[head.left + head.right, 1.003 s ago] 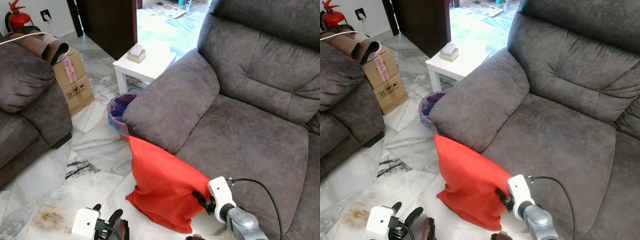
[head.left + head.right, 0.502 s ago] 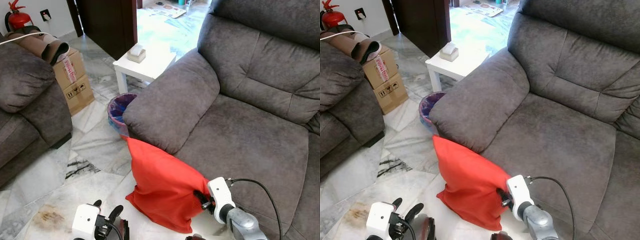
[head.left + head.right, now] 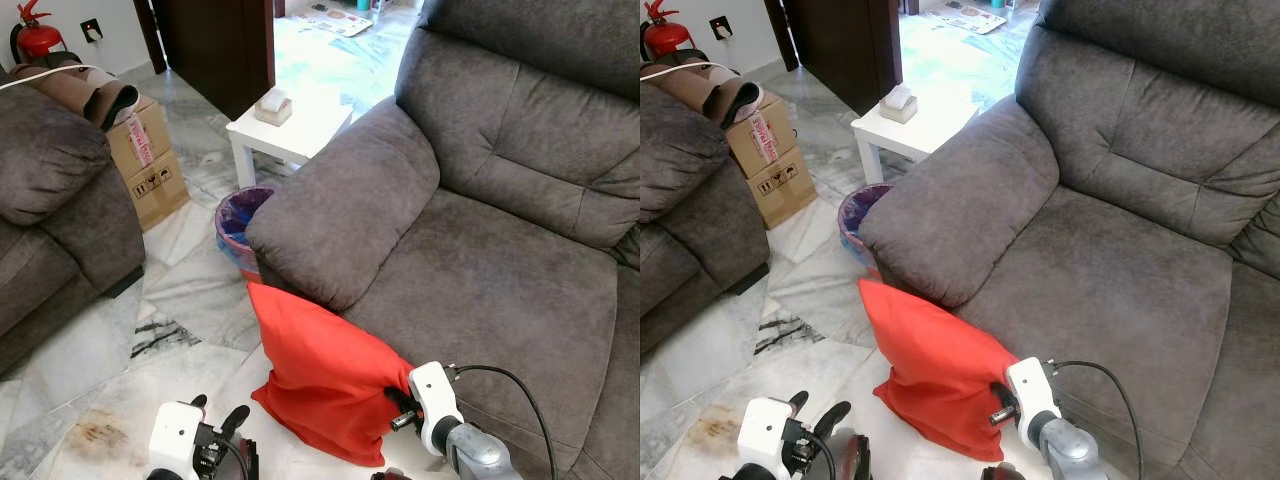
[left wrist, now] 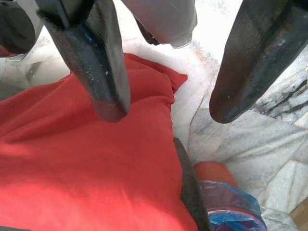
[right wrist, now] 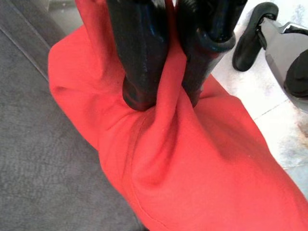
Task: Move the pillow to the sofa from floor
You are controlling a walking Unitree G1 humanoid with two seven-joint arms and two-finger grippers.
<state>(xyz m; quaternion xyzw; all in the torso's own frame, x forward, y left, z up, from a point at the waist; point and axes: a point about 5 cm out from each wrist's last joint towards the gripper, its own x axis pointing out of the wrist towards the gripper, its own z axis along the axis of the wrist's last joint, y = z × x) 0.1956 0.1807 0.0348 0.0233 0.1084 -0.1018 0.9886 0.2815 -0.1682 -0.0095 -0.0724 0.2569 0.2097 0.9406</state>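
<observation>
The red pillow (image 3: 325,385) leans against the front of the grey sofa (image 3: 480,260), its lower edge on the marble floor (image 3: 150,320), at about 6 o'clock in the head views. The right gripper (image 5: 166,96) is clenched on a fold of the pillow's fabric near its edge beside the sofa seat; the two fingers (image 5: 139,62) stand nearly together, with only the pinched red cloth between them. The left gripper (image 4: 166,108) hovers at about 7 o'clock, just above the pillow's far corner, its fingers (image 4: 94,62) spread wide and grasping nothing; one fingertip lies over the red cloth, the other over the floor, and whether either touches cannot be told. A blue-lined bin (image 3: 238,225) stands at 10 o'clock from the pillow, beside a small white table (image 3: 285,130). A cardboard box (image 3: 145,160) sits by a second sofa (image 3: 50,210).
</observation>
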